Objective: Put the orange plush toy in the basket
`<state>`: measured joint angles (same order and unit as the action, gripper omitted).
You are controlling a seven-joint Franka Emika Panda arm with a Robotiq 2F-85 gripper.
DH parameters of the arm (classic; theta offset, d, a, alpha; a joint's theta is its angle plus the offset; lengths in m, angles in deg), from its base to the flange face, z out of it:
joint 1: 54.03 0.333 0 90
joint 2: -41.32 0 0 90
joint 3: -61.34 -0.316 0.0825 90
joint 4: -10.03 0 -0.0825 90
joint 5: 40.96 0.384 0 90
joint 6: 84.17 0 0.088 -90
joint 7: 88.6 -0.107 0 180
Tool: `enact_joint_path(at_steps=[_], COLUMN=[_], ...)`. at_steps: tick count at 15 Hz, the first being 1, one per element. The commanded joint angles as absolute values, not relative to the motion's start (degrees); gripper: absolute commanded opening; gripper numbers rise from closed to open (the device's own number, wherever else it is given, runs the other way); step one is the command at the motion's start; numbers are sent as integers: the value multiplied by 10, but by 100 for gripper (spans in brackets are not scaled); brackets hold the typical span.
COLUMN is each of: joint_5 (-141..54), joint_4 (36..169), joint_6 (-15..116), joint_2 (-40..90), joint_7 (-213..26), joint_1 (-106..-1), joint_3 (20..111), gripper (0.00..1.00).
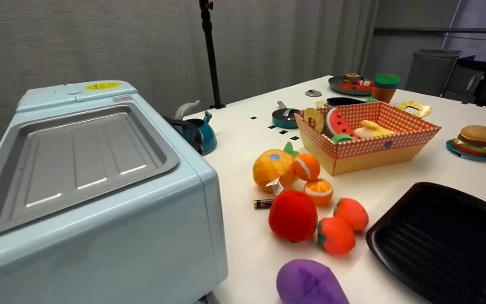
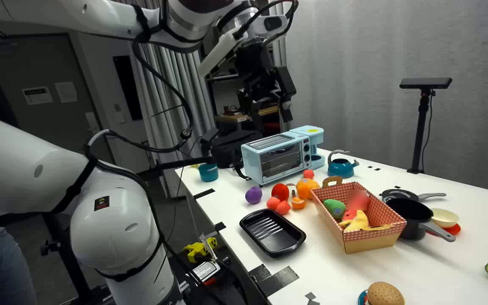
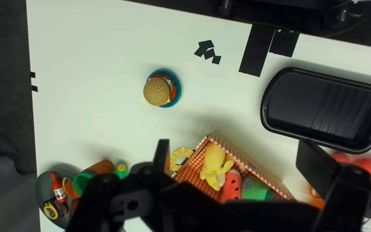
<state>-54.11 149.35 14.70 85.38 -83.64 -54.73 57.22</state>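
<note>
The orange plush toy (image 1: 336, 235) is one of two orange fruits. It lies on the white table beside the other (image 1: 355, 214), between the red ball and the basket. The pair also shows in an exterior view (image 2: 283, 207) and at the right of the wrist view (image 3: 369, 166), partly behind a finger. The basket (image 1: 378, 160) stands farther along the table; it holds a yellow plush, a watermelon piece and a green plush. It also shows in an exterior view (image 2: 371, 243) and the wrist view (image 3: 256, 168). My gripper (image 2: 271, 116) is open and empty, high above the table; (image 3: 233, 146) marks it in the wrist view.
A black tray (image 2: 273, 233) lies near the toys. A red ball (image 1: 292, 216), orange cluster (image 1: 319, 191), pineapple plush (image 1: 273, 169) and purple plush (image 1: 310, 283) lie close by. A blue toaster oven (image 2: 275, 159) stands beside them. A toy burger (image 3: 157, 91) sits apart.
</note>
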Motion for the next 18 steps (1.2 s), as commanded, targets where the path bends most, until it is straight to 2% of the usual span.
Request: enact_joint_path(at_steps=[1,18], joint_5=[-547,-538], joint_4=[1491,1491], joint_6=[144,171], joint_2=[852,828], joint_7=[-843,-823], joint_1=[-535,-510], joint_3=[580,577], gripper=[100,100])
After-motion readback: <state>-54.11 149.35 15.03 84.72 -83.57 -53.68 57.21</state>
